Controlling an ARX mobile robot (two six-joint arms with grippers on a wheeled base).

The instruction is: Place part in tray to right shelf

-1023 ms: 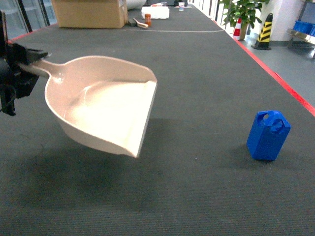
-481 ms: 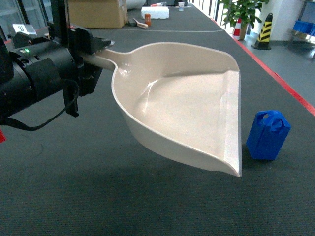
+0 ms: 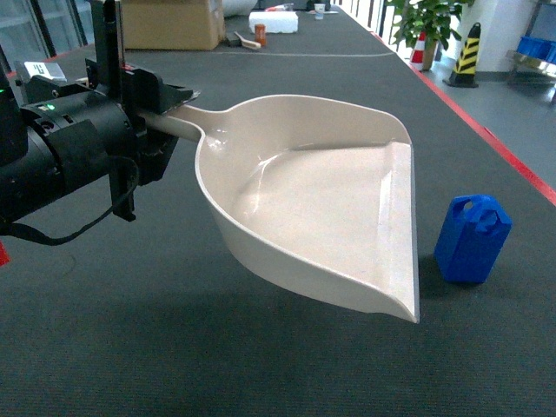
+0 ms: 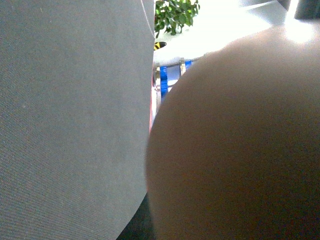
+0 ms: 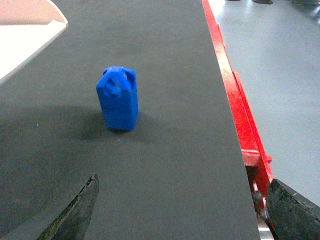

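Blue part (image 3: pixel 472 239) upright on the dark mat (image 3: pixel 287 365), just right of the beige tray's (image 3: pixel 321 200) front lip, apart from it. Tray handle pinched in the left gripper (image 3: pixel 161 109), tray held above the mat. Right gripper (image 5: pixel 182 207) spread wide, near side of the part, well apart.

You have the tray (image 3: pixel 321 208) at the centre, above the mat (image 3: pixel 261 365), its handle running left into the left gripper (image 3: pixel 161 109). The part (image 3: pixel 472 239) stands upright on the mat just right of the tray's front lip, apart from it.

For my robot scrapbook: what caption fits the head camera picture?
Left gripper holds the tray up beside the part.
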